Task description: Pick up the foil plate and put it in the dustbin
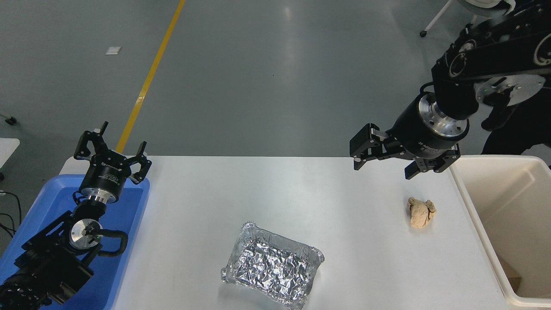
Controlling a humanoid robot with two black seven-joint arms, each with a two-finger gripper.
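Observation:
The foil plate (272,265), a shiny crinkled silver tray, lies on the white table (275,193) near its front edge, a little left of centre. The cream-white dustbin (508,224) stands at the table's right end. My right gripper (381,163) hangs open and empty above the table's far right part, well up and to the right of the foil plate and just left of the dustbin's far corner. My left gripper (112,151) is parked open at the lower left, over the blue tray.
A crumpled beige paper wad (421,212) lies on the table just left of the dustbin. A shallow blue tray (129,215) sits at the table's left end under the left arm. Something brown shows at the dustbin's bottom (512,275).

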